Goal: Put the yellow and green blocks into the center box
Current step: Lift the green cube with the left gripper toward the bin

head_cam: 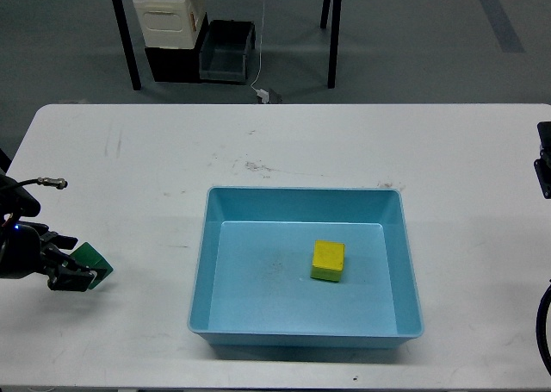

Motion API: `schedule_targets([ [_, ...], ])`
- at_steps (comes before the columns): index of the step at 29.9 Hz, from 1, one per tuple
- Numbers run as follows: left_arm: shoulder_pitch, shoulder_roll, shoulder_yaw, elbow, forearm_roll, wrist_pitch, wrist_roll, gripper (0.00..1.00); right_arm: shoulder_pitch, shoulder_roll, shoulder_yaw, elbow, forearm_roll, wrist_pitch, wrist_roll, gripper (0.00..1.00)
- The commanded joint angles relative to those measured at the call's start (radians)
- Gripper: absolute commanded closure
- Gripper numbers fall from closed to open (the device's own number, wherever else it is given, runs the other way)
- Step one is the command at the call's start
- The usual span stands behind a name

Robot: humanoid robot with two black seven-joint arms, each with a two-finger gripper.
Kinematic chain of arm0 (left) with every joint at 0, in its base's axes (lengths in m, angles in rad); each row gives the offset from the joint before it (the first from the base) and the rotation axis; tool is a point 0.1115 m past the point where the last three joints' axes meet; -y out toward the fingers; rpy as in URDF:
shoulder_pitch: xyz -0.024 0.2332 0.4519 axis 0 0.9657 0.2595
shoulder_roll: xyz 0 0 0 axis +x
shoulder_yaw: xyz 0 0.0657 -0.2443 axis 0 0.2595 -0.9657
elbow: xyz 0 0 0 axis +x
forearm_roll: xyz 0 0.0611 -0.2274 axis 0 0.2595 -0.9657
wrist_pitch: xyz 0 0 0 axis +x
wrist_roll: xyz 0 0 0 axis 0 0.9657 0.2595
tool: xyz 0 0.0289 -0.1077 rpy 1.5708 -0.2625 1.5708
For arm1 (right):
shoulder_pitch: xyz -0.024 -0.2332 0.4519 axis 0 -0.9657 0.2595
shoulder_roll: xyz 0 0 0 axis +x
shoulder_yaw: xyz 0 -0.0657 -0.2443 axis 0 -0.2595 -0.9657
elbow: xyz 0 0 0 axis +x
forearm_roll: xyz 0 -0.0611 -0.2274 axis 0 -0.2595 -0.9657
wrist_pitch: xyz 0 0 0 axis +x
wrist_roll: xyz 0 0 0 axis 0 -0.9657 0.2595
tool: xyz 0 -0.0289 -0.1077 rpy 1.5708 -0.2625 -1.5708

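Observation:
The green block (93,259) lies on the white table (284,146) at the far left, near the front. My left gripper (74,274) is low over the table, right against the block's left side, and covers part of it. The gripper is dark and small, so its fingers cannot be told apart, and whether it grips the block is unclear. The yellow block (327,260) sits inside the light blue box (200,263) at the table's centre, right of the box's middle. Only bits of my right arm (544,164) show at the right edge. Its gripper is out of view.
The box has raised walls between the green block and the yellow block. Behind the table are black table legs (126,39), a cream container (169,17) and a dark bin (227,52) on the floor.

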Motion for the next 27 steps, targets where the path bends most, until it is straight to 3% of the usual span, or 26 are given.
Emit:
schedule_targets([
  [1, 0.000, -0.002, 0.017, 0.006, 0.001, 0.022, 0.000, 0.20, 0.000, 0.000, -0.001, 0.000, 0.000, 0.000, 0.000, 0.00],
  [6, -0.001, -0.002, 0.043, 0.009, 0.007, 0.036, 0.000, 0.25, 0.000, 0.000, 0.000, -0.001, 0.000, 0.000, 0.000, 0.00],
  [11, 0.000, -0.002, 0.051, 0.012, 0.042, 0.071, 0.000, 0.44, 0.000, 0.000, -0.001, -0.001, 0.000, 0.000, -0.001, 0.00],
  [17, -0.003, -0.002, 0.048, 0.035, 0.033, 0.175, 0.000, 0.66, 0.000, 0.000, -0.001, -0.001, 0.000, -0.001, 0.000, 0.00],
  [27, -0.150, 0.072, 0.045, 0.032, -0.121, 0.217, 0.000, 0.69, 0.000, 0.002, 0.000, -0.009, 0.000, -0.002, 0.000, 0.00],
])
